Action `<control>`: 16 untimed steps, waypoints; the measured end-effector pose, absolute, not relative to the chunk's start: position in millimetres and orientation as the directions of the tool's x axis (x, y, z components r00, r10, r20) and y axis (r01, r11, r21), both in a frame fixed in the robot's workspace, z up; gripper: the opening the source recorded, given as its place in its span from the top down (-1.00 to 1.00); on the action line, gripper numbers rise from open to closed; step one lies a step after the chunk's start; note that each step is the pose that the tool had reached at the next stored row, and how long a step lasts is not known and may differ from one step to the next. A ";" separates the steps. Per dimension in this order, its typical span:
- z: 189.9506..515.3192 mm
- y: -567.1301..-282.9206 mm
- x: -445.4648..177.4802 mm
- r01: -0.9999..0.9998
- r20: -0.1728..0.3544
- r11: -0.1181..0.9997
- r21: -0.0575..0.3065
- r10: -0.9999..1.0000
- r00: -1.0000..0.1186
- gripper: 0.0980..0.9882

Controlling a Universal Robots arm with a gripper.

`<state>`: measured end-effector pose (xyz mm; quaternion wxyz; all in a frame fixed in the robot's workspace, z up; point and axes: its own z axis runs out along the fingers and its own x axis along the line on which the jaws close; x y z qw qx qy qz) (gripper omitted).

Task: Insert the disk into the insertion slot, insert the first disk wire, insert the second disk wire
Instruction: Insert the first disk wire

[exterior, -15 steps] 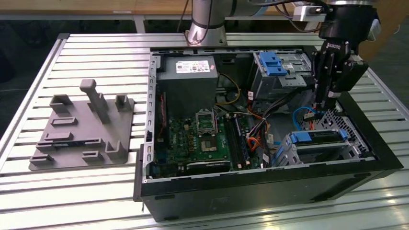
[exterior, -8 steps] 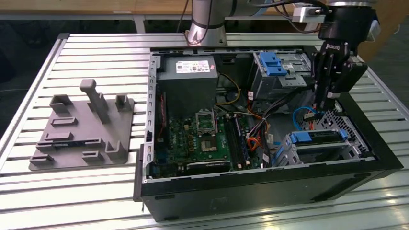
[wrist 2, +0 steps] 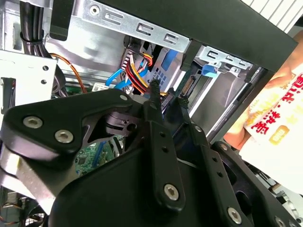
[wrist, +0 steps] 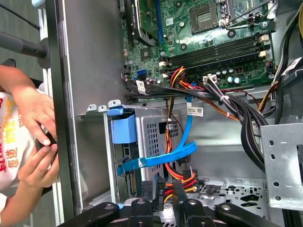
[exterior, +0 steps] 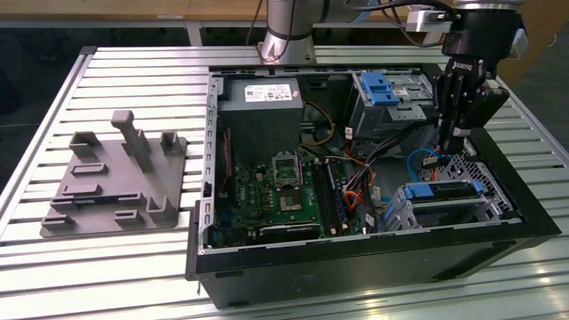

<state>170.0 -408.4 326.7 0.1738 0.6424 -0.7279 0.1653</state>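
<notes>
Here a slatted metal table point(exterior: 133, 73) bears an open computer case point(exterior: 356, 263), with a grey fixture plate point(exterior: 106, 193) toward the table's edge at the exterior view's left. Inside the case, the gripper point(exterior: 446, 152), fingers narrow, pinches a multicoloured disk wire point(wrist: 176, 178).

Black gripper point(exterior: 442, 152), green circuit board point(exterior: 266, 193), blue cable point(wrist: 163, 158), blue-framed disk point(exterior: 442, 189), perforated grey slot point(wrist: 151, 135); at nine o'clock, a grey stand point(exterior: 116, 177) on the ribbed silver table point(exterior: 133, 67).

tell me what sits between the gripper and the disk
In the exterior view, a looping blue cable and some thin wires lie between the gripper and the disk.
</notes>
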 end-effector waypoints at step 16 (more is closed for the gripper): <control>325.2 -407.0 170.1 -0.993 0.484 0.119 -0.016 -0.868 -0.112 0.85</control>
